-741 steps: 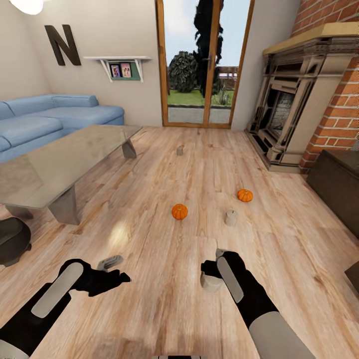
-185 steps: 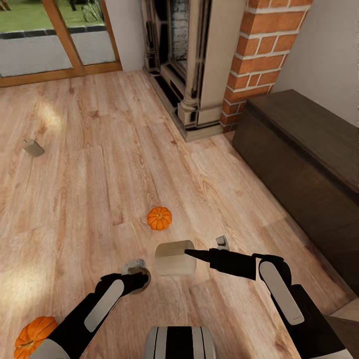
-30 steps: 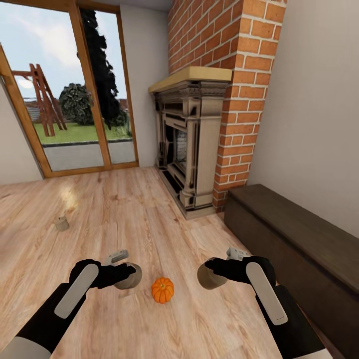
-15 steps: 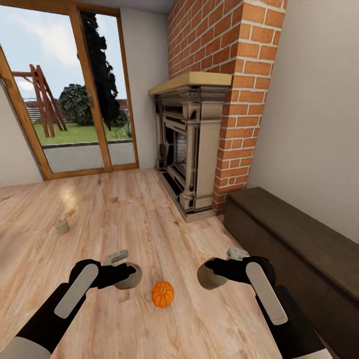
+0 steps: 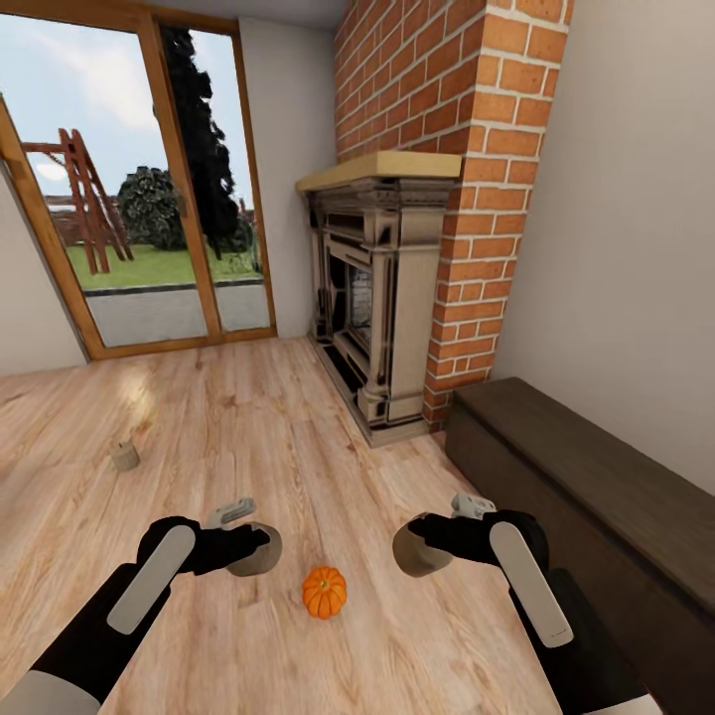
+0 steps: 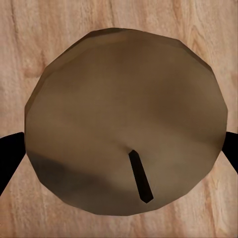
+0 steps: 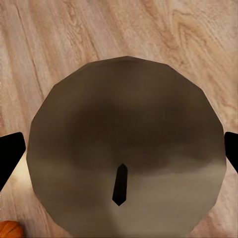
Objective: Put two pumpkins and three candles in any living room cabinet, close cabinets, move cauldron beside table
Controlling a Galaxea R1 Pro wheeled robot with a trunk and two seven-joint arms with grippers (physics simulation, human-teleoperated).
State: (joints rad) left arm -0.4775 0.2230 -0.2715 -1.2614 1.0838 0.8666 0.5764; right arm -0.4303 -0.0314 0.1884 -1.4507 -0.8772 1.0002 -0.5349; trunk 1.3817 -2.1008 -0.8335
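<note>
Left gripper [image 5: 260, 549] jaws gripping a candle [image 5: 256, 552]; right gripper [image 5: 417, 548] jaws gripping another candle [image 5: 416, 551]. Pumpkin [image 5: 325, 592] sitting on floor [image 5: 248, 417] between them.

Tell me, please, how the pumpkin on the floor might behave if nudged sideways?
The pumpkin is round and squat, sitting stem-up, so it would probably slide or wobble on the smooth floor rather than tip. Its ribbed sides would likely make any roll bumpy and short.

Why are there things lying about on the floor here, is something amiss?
Yes: a pumpkin and a candle sit loose on the wood floor, odd spots. Each claw, left and right, holds another candle.
</note>
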